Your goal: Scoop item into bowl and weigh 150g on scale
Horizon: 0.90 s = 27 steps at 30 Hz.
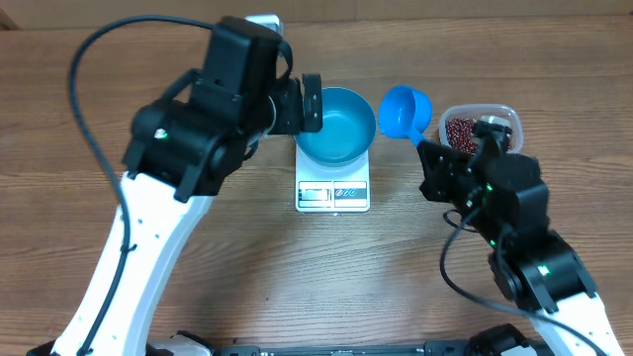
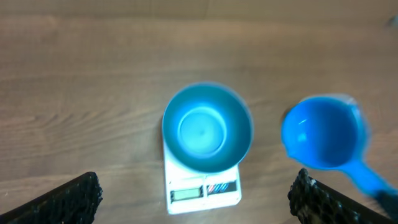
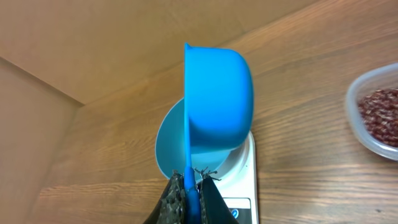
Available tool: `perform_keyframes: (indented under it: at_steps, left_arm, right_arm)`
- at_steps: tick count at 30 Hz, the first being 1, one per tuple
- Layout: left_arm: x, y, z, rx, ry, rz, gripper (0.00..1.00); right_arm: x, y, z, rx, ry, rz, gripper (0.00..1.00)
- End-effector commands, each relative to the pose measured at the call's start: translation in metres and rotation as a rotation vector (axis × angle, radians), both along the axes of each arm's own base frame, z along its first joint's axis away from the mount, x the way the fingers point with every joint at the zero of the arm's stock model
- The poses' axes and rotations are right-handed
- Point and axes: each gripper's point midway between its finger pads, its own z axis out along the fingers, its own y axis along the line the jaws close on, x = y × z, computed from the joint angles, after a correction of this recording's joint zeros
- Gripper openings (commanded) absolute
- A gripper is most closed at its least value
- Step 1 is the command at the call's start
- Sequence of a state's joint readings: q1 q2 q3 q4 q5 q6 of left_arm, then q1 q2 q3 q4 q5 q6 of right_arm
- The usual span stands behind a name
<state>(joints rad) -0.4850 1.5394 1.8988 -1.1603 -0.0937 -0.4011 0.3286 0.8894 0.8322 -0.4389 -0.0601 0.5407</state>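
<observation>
Site: wooden table (image 1: 247,257). The scale (image 1: 332,190) lies near the centre with its display edge facing the robot. The bowl (image 1: 336,126) sits on its platform and overhangs it on the left, right and far sides. Only the display strip is uncovered. The bowl's inside shows plain blue.

Clearances: bare wood lies in front of the scale, between the two arms. To the right, the scoop (image 1: 405,111) hangs between the bowl and the clear tub (image 1: 502,116). It is just beside the bowl's right rim and apart from it, and the right gripper overlaps the tub's near-left corner in the overhead view. The beans (image 1: 459,132) lie in the tub. The tub stands well right of the scale. In the right wrist view the table's far edge meets a plain brown panel behind the bowl.

Left gripper (image 2: 196,193): jaws spread wide, one finger in each lower corner of its own view, with nothing between them. Bowl and scale show in the gap, below. From overhead one finger (image 1: 313,102) overlaps the bowl's left rim. They do not touch.

Right gripper (image 3: 188,196): fingers closed tight on the scoop's handle. The cup is carried ahead of them, and its hollow shows plain blue from overhead.
</observation>
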Motion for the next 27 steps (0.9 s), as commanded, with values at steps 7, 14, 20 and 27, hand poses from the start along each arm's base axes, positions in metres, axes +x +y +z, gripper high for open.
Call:
perform_keyframes:
  at_steps: [7,14,20,27]
  left_arm:
    - [-0.002,-0.002,-0.07,0.117,0.114,-0.047,1.0]
    - [-0.014,-0.009,-0.111,0.174,0.185,-0.128,0.99]
    - [-0.027,-0.025,-0.123,0.22,0.193,-0.175,0.75]
    - [-0.036,-0.035,-0.148,0.128,0.267,-0.074,0.04]
  right_arm:
    - [-0.041,-0.022,0.049,-0.002,-0.139,-0.026,0.04]
    - [-0.048,-0.052,0.019,-0.148,-0.043,-0.144,0.04]
    - [-0.05,-0.074,0.009,-0.218,-0.008,-0.242,0.04]
    - [-0.049,-0.09,0.011,-0.261,-0.016,-0.327,0.04]
